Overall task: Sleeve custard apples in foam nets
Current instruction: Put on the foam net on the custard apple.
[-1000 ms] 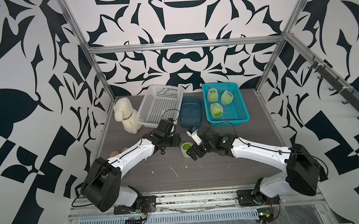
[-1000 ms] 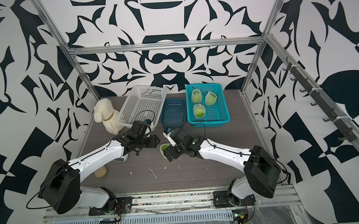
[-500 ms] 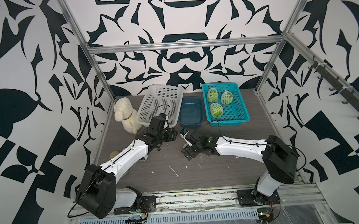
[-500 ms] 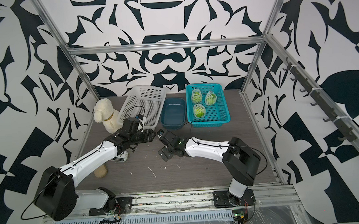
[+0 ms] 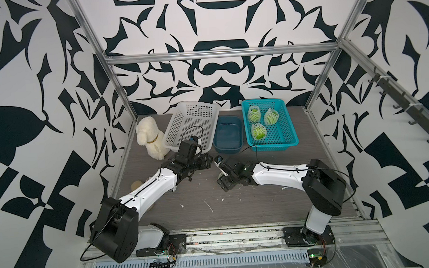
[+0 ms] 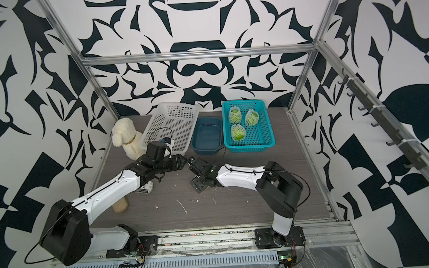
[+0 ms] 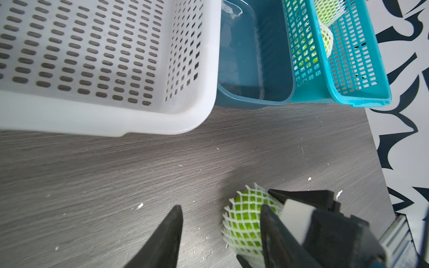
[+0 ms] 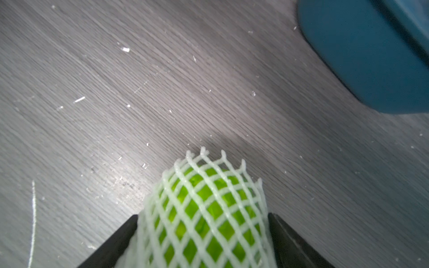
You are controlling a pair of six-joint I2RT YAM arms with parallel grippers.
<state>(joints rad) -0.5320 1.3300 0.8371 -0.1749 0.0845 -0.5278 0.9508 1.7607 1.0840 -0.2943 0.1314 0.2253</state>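
Squarely gripped between the right jaws sits the netted custard apple (image 8: 204, 208); left jaws gape.

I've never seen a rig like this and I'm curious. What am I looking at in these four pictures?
Two white robot arms, a left arm and a right arm, reach over a grey table. Each ends in a two-fingered gripper. The two wide pictures come from two cameras overhead that look down on the whole scene. The two close-ups come from cameras on the arms' wrists. On the table are a plush dog, a white basket, a blue tub and a teal basket holding three apples in foam nets. The right gripper clasps a fourth apple in its net, which shows best in the right wrist picture. The left gripper is open and holds nothing.
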